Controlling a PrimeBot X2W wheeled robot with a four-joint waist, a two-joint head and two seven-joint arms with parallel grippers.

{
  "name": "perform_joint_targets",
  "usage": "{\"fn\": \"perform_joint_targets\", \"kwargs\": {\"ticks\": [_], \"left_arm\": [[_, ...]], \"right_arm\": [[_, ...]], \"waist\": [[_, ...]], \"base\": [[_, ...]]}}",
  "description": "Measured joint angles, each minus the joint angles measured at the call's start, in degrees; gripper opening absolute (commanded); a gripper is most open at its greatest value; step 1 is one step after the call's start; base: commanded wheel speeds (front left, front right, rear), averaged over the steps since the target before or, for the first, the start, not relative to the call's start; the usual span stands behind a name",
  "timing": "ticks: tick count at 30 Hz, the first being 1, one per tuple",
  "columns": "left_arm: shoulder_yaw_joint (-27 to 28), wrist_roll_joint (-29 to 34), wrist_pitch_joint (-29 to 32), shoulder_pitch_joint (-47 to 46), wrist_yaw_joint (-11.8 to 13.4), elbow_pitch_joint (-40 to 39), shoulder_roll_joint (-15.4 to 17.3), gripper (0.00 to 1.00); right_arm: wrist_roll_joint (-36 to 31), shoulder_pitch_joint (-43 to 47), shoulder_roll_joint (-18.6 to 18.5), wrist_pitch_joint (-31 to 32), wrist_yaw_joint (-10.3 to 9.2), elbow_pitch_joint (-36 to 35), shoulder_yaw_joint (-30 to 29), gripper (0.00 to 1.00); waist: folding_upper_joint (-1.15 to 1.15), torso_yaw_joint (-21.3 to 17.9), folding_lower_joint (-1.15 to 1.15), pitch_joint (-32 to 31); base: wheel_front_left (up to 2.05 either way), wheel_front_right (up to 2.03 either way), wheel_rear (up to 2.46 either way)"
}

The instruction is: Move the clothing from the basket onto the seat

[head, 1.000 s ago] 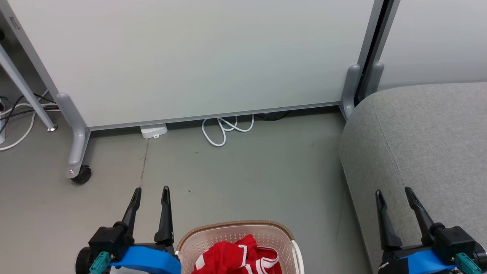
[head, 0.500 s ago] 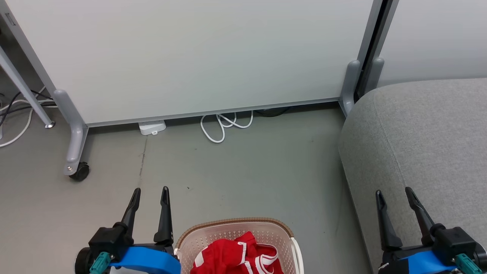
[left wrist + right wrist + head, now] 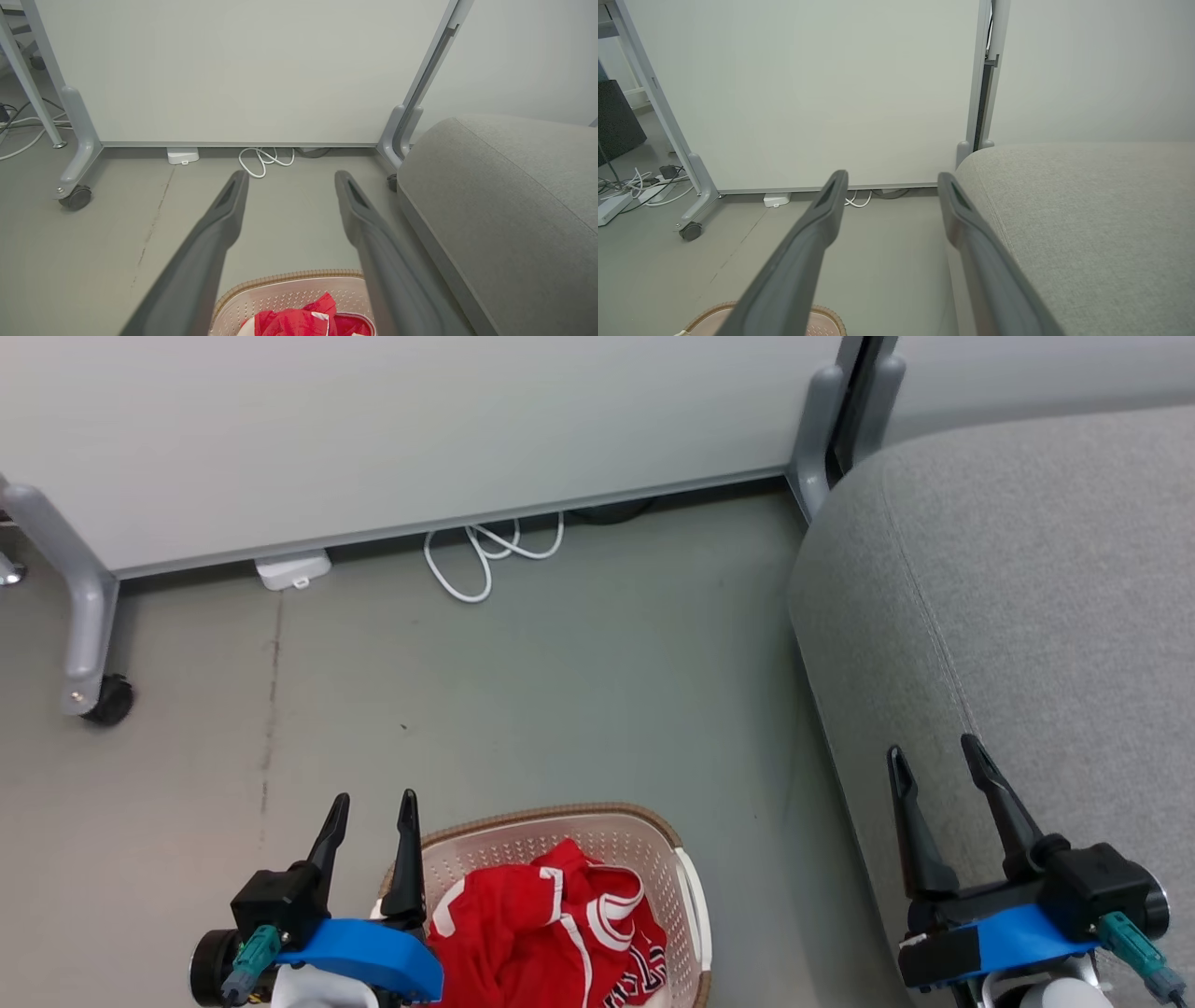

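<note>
1. Clothing (image 3: pixel 541 933) lies bunched inside the basket (image 3: pixel 560 812), a red heap with white trim. None of it is on the seat (image 3: pixel 1027 569), which stands just right of the basket.
2. Our left gripper (image 3: pixel 373 796) hovers by the basket's left rim, its fingers spread apart and holding nothing. We cannot tell how high above the rim it is.
3. Our right gripper (image 3: pixel 934 745) hangs well right of the basket, over the seat, its fingers likewise apart and empty.
4. We judge the task barely begun: the step in hand is the reach for a first garment.
5. Next, we think the left gripper must swing right over the basket, tip down into the heap and close on a raised fold. It should pinch deep enough that the soft fabric does not slip, then lift clear of the rim.
</note>
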Motion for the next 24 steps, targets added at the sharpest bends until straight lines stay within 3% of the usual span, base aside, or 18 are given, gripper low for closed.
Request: {"fn": "perform_joint_targets", "kwargs": {"ticks": [24], "left_arm": [[-2.53,2.55,0.87,-19.06,-1.32,27.49,3.75,1.0]], "right_arm": [[4.11,-9.01,-0.05,0.0,0.01,-4.85,4.9,1.0]], "waist": [[0.0,-10.01,0.01,24.03]], "base": [[0.0,0.0,0.0]]}}
